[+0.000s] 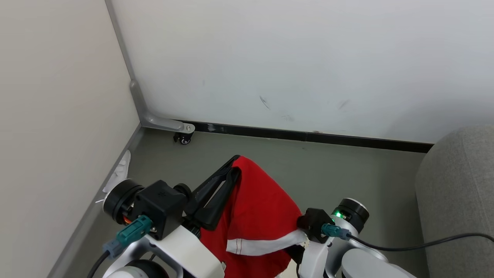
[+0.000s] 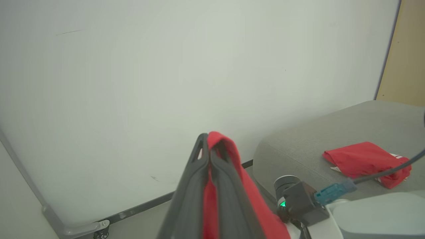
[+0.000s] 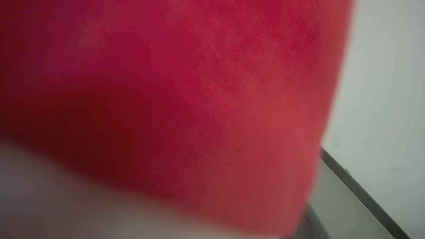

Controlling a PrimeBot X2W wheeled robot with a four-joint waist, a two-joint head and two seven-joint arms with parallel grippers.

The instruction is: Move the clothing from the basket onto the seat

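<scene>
On the left, your left gripper (image 1: 232,165) is pinching shut on the top fold of a red garment (image 1: 262,208). It is holding the piece up off the grey floor (image 1: 347,173), with the cloth draping down and to the right from the fingertips.

The garment is behaving like light, limp fabric. It is sagging under its own weight and giving you no stiffness to push against. It is probably slipping easily through a shallow pinch, so a bunched fold is a safer hold than a single thin edge.

The white trim band (image 1: 266,245) along the hem is hanging low beside your right wrist (image 1: 328,227). That hem, being thicker, is looking like the better second hold if you are wanting to spread the piece.

The right gripper's fingers are lying behind the cloth, which is blanketing the right wrist view, and they are still partly open, but I cannot tell whether they are closing on anything.

Further right, the sofa (image 1: 457,200) is waiting well apart from the garment. In the left wrist view a second red piece (image 2: 365,162) is already lying on its cushion.
</scene>
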